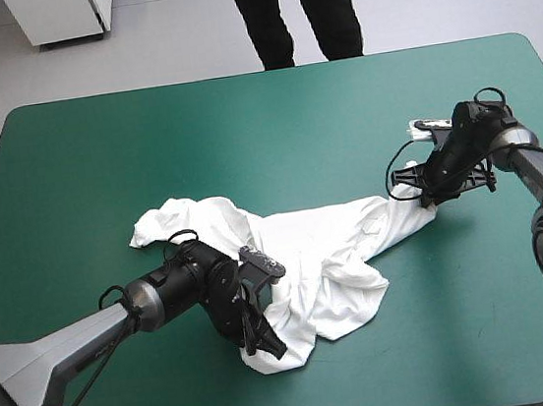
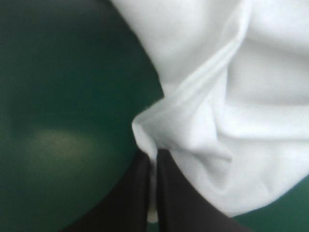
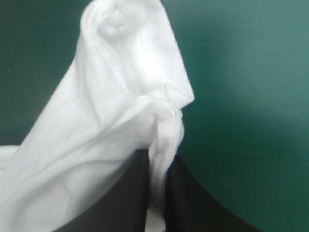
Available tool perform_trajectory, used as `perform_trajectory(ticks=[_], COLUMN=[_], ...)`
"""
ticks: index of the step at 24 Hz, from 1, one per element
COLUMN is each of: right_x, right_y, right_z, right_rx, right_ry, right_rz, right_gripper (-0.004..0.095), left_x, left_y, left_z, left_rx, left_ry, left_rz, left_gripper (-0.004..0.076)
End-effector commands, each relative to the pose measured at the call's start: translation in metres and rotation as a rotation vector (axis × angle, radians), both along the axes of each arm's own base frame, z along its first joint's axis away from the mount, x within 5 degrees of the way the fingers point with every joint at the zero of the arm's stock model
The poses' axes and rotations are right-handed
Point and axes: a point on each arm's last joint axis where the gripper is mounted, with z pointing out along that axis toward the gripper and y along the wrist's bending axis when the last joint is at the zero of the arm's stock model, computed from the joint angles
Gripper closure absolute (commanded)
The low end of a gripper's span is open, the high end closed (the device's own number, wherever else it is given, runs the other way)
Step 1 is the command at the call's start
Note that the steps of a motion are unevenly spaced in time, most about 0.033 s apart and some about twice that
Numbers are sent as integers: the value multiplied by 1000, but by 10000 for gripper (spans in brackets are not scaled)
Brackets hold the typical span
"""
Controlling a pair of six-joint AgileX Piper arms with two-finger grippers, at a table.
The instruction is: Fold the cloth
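The white T-shirt lies crumpled across the middle of the teal-green table, stretched out toward the right. My left gripper is at the shirt's near lower corner, shut on a hemmed edge of the T-shirt, which runs between the black fingers. My right gripper is at the shirt's far right tip, shut on a bunched fold of the T-shirt, pinched between its fingers.
Bare teal-green cover surrounds the shirt on all sides, with wide room toward the far edge and the left. The table's near edge lies close below the left gripper.
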Motion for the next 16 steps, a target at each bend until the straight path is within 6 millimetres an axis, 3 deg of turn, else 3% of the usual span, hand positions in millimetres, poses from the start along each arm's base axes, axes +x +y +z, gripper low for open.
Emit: perform_trajectory(ticks=[1,4,7,8,16], right_x=[-11,-29,-53,-64,-121], right_y=[-4,-6,-7,-8,-10], right_z=[32,81,135,158,260], right_rx=[-23,-28,-29,-27,-25], right_ry=[-69,-212,-378,-444,-786], right_rz=[24,30,45,44,56], right_gripper=[925,925,925,925,925], left_x=[3,24,40,43,31], left_y=[-7,6,28,40,89], left_z=[11,59,130,163,289], left_rx=[-39,-26,-123,-174,-259], left_ry=[-31,-209,-374,-448,-831], left_rz=[26,92,178,222,330], left_gripper=[733,733,733,733,733])
